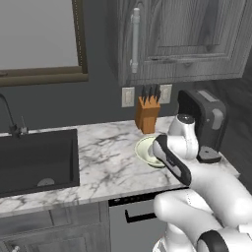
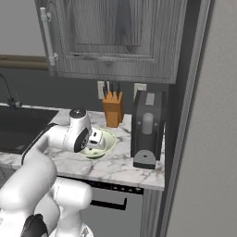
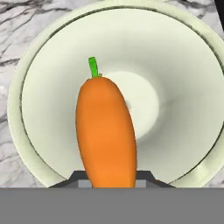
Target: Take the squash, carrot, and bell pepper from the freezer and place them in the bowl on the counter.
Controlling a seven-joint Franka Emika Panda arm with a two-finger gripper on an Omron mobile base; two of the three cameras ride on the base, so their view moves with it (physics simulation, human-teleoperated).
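My gripper (image 3: 111,177) is shut on the carrot (image 3: 105,131), an orange tapered stick whose green tip points away from the hand. It hangs directly over the pale cream-green bowl (image 3: 188,109), and the part of the bowl I can see holds nothing else. The bowl (image 1: 143,150) stands on the white marble counter (image 1: 108,162) in front of the knife block. From the right base the hand (image 2: 95,139) sits low over the bowl (image 2: 109,147). The squash and the bell pepper are out of view. A tall flat grey panel, likely the freezer (image 2: 208,139), fills the right side.
A wooden knife block (image 1: 147,115) stands just behind the bowl, with a dark countertop appliance (image 1: 204,118) to its right. The black sink (image 1: 37,160) lies to the left. Grey wood-grain cabinets (image 1: 172,39) hang above.
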